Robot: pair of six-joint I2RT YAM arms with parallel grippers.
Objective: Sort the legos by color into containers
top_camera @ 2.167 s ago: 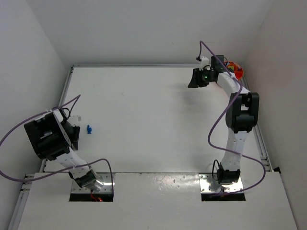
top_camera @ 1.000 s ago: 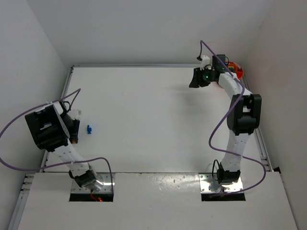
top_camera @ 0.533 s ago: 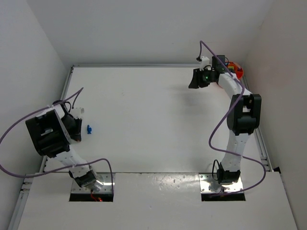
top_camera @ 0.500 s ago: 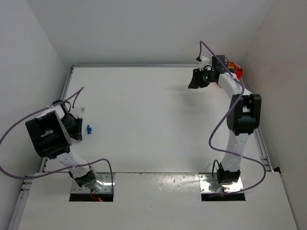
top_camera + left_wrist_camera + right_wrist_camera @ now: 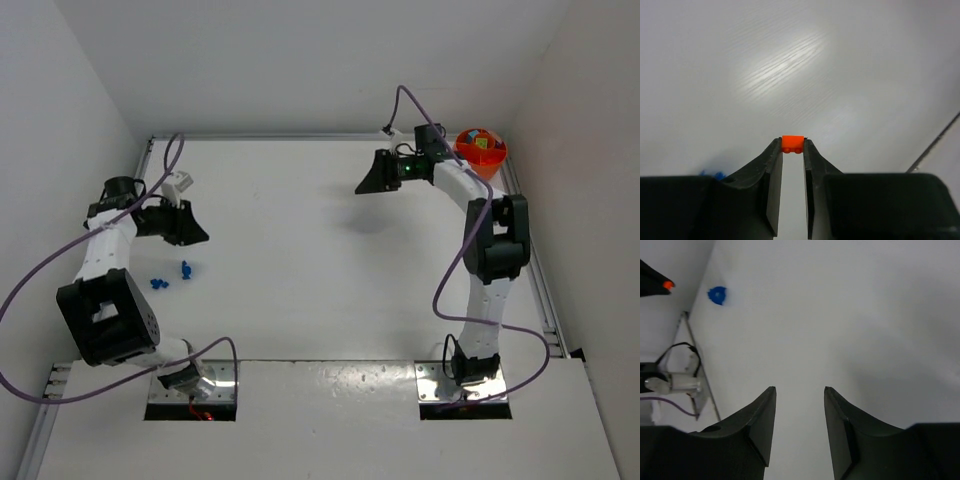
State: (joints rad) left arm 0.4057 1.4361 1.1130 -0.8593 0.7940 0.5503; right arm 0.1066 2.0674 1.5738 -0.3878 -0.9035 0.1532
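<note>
The left fingers (image 5: 769,175) clamp an orange lego (image 5: 793,144) at their very tips, above the counter (image 5: 850,70). The right fingers (image 5: 762,420) stand apart, empty. The orange tub (image 5: 481,150) sits in the far right corner.

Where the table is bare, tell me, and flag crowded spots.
Bare: the middle of the table, bordered by the blue legos on the left and the right arm on the right; also the far strip between the left gripper and right gripper. Crowded: the left edge around the blue legos, and the far right corner at the orange tub.
</note>
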